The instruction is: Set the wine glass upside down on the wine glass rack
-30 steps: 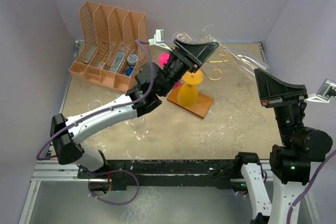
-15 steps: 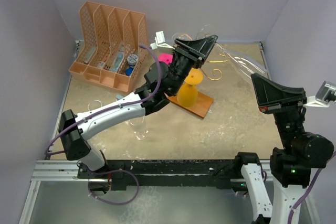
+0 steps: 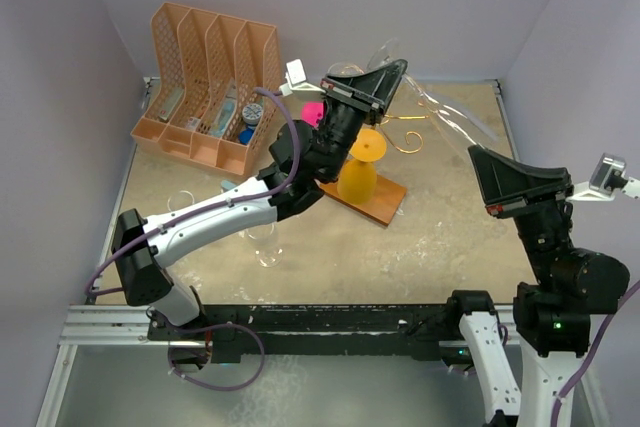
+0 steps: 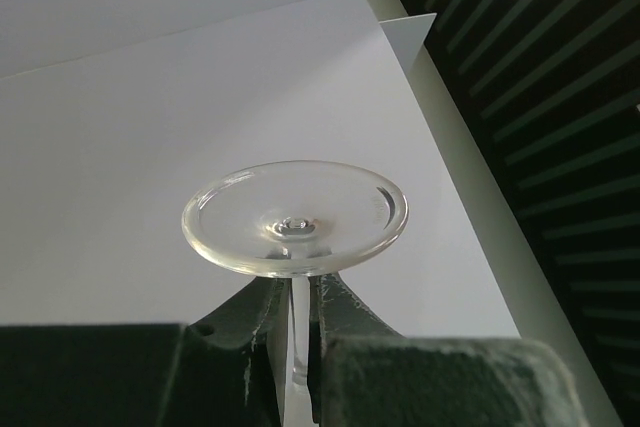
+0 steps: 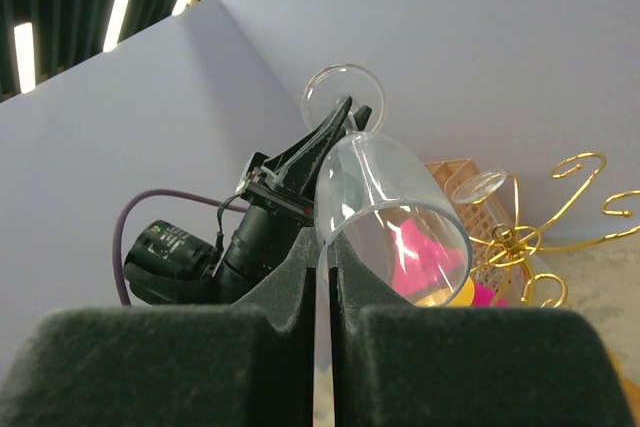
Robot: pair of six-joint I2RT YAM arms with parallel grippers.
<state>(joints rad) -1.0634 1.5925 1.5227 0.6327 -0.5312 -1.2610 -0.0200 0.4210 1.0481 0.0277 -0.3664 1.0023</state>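
Observation:
A clear wine glass [image 3: 450, 112] hangs in the air above the back of the table, held at both ends. My left gripper [image 3: 393, 72] is shut on its thin stem [image 4: 296, 337], just under the round foot [image 4: 295, 219]. My right gripper [image 3: 474, 154] is shut on the wall of the bowl [image 5: 395, 212] at the rim; its jaws [image 5: 322, 247] pinch the glass edge. The wine glass rack [image 3: 410, 137], gold curled wire on a brown wooden base [image 3: 385, 202], stands below and between the two arms. A yellow glass [image 3: 358, 175] sits upside down on it.
A pink glass [image 3: 313, 112] is behind the left arm by the rack. An orange file organizer [image 3: 205, 87] fills the back left corner. Clear glasses lie on the table at the left [image 3: 265, 239]. Walls close in on three sides.
My left gripper has moved slightly toward the back of the table to the glass and closed on its stem. The right arm has shifted slightly left with the bowl.

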